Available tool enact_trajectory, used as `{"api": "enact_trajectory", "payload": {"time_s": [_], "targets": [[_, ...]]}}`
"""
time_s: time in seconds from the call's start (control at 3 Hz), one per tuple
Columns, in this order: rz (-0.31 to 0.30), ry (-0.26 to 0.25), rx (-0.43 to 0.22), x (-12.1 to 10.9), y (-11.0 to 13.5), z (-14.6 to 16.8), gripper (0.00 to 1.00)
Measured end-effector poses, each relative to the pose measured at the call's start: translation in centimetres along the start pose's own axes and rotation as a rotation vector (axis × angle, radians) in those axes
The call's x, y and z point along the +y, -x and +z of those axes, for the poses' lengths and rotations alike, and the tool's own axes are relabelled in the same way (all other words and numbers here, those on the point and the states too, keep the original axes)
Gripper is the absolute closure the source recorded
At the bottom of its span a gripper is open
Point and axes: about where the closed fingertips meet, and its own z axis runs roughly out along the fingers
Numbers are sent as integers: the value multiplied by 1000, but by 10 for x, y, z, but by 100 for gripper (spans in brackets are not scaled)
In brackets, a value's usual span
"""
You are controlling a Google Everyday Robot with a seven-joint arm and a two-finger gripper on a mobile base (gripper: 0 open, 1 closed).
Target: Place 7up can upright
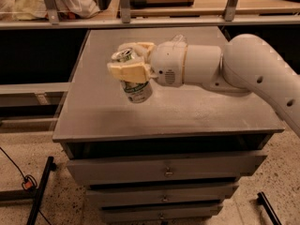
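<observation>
The 7up can (136,90) is a small silver can with a green and white label. It is held nearly upright, its shiny top (123,55) showing above the fingers and its lower half hanging below them, above the grey cabinet top (197,111). My gripper (130,64) reaches in from the right on the white arm (243,69). Its cream fingers (127,72) are shut around the can's upper part. The can's bottom looks slightly above the surface, over the front left area.
A clear plastic bottle (177,39) lies on the cabinet top behind the wrist, mostly hidden. A shelf rail with metal posts (124,3) runs along the back. The cabinet has drawers (165,168) below. A cable lies on the floor at left.
</observation>
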Motion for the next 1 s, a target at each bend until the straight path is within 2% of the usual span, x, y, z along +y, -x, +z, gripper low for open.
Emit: {"api": "enact_trajectory", "payload": {"time_s": [0.33, 1.0], "targets": [[2, -12, -35, -6, -22, 3, 100], [10, -31, -87, -29, -51, 14, 100]]}}
